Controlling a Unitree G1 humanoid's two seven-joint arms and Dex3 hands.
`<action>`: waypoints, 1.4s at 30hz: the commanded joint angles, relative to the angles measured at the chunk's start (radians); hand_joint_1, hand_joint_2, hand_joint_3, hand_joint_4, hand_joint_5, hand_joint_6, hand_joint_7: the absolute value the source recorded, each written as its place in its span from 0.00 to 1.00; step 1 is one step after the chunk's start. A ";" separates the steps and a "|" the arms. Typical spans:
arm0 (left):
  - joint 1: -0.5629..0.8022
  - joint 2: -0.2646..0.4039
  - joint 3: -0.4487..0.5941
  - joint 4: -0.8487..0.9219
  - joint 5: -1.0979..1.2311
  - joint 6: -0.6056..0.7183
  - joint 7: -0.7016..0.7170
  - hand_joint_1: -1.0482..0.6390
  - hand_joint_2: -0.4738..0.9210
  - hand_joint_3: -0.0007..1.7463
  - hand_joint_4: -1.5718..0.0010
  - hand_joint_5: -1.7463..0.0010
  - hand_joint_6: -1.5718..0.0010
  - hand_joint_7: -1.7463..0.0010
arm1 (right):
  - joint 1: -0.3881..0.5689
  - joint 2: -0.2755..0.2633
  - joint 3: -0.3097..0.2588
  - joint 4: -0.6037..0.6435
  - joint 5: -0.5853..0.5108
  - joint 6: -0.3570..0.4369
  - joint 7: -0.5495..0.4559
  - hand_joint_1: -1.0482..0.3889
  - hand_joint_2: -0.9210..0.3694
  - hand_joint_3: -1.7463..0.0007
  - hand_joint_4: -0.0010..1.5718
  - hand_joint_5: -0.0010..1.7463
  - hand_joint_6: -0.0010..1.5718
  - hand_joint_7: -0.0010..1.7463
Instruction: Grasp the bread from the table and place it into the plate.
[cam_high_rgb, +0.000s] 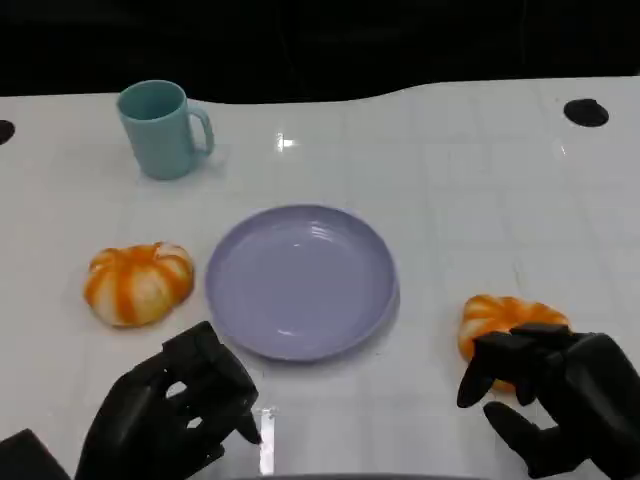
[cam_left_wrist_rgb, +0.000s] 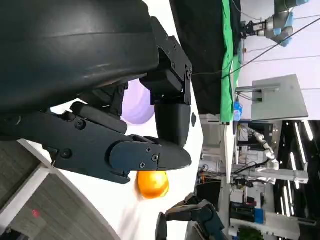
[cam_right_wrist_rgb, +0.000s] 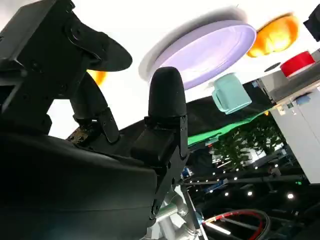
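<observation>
the white table (cam_high_rgb: 480, 180) spreads under everything, and the lavender plate (cam_high_rgb: 300, 280) sits near its middle, holding nothing; it serves as the landmark here. the left hand (cam_high_rgb: 175, 410) hovers just in front of the plate's near-left rim, fingers loosely curled with nothing between them, clear of both breads. the right hand (cam_high_rgb: 560, 385) is to the plate's right and nearer the robot, its fingers bent over the near edge of the right-side bread (cam_high_rgb: 500, 318); whether they actually clasp it or only touch it cannot be told from these views. that orange-and-white bread lies on the table just right of the plate, apart from its rim. a second bread (cam_high_rgb: 138, 283), pumpkin-shaped with orange stripes, rests on the table just left of the plate, also not touching it. the teal mug (cam_high_rgb: 160, 128) stands upright beyond the plate's far-left side, well apart from it, handle turned toward the plate's side.
</observation>
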 joint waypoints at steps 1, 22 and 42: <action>0.001 0.014 0.009 0.001 -0.001 -0.006 -0.001 0.29 1.00 0.19 0.59 0.00 0.63 0.13 | 0.007 -0.010 -0.014 -0.017 0.016 0.007 -0.002 0.74 0.62 0.26 0.58 0.95 0.50 0.72; -0.007 0.011 0.011 0.014 0.009 -0.011 0.008 0.30 1.00 0.19 0.60 0.00 0.64 0.13 | 0.109 -0.073 -0.079 -0.505 -0.121 0.471 0.434 0.40 0.10 0.98 0.21 0.20 0.30 0.00; -0.004 0.005 0.007 0.009 0.010 -0.005 0.015 0.29 1.00 0.18 0.60 0.00 0.64 0.13 | 0.031 -0.064 0.017 -0.476 -0.368 0.638 0.561 0.30 0.10 1.00 0.08 0.21 0.20 0.01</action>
